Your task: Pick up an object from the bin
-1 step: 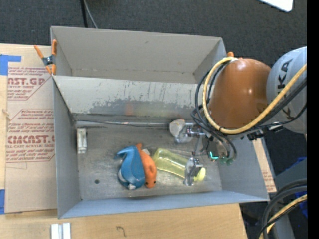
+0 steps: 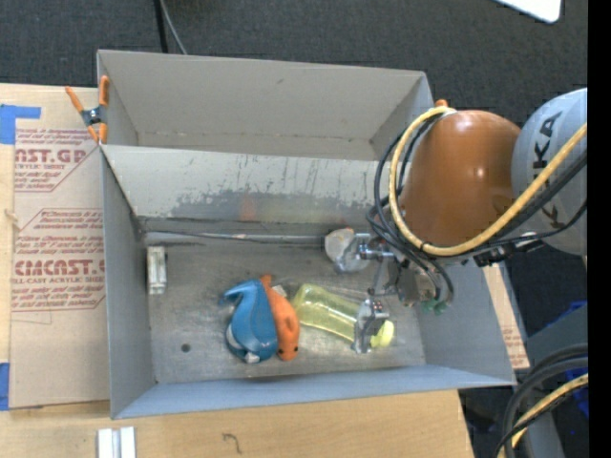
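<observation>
One pale yellow oblong thing [image 2: 329,315] lies left-to-right at lower centre; the pincer [image 2: 367,327] is at its right end, open or closed I cannot tell.

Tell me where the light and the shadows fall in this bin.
In the camera view, light falls evenly on the bin's upper back wall; the floor lies dimmer; the arm's orange cover carries a soft sheen near its top; the blue toy casts a faint shadow along its lower edge.
</observation>
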Controlling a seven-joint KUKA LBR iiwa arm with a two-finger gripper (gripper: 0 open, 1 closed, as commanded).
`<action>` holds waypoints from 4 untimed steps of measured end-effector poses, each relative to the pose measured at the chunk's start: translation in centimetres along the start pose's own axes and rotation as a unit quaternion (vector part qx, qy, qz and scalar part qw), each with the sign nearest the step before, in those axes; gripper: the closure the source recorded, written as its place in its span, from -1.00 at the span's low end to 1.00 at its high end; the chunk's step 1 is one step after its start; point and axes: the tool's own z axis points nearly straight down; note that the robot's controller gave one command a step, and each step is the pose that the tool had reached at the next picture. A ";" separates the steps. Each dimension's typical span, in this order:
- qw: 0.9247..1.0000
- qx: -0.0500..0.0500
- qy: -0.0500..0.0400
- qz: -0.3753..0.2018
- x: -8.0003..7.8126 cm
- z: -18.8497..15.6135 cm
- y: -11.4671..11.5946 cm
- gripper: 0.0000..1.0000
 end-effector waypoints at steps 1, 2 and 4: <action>0.998 0.000 -0.002 0.058 -0.4 4.0 -1.2 -1.00; 0.996 0.000 0.000 0.087 -3.2 6.9 -5.2 -1.00; 0.982 0.000 0.000 0.191 -1.8 14.1 -4.8 -1.00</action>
